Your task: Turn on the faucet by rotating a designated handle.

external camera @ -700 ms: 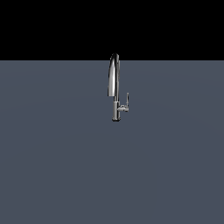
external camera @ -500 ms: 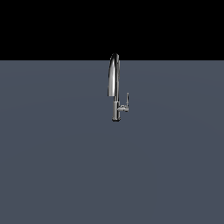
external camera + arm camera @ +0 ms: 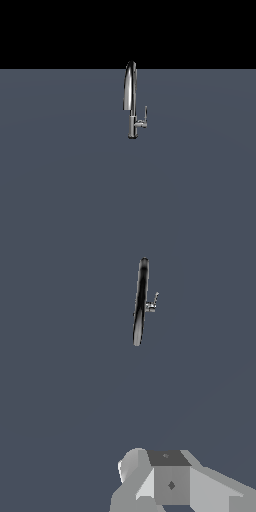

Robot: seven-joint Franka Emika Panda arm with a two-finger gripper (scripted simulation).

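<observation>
Showing only wrist-side — jaws (image 3: pixel 165 476).

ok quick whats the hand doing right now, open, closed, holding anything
Hand: only part of its body shows in the wrist view, so open or closed cannot be told. It holds nothing visible and is well clear of the faucet and its handle.

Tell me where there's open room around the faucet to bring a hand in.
The grey surface shows bare on every visible side of the faucet. The only tight spot is on the exterior view's right of its lower body, where the handle sticks out. In the wrist view the gripper is well apart from the faucet.
</observation>
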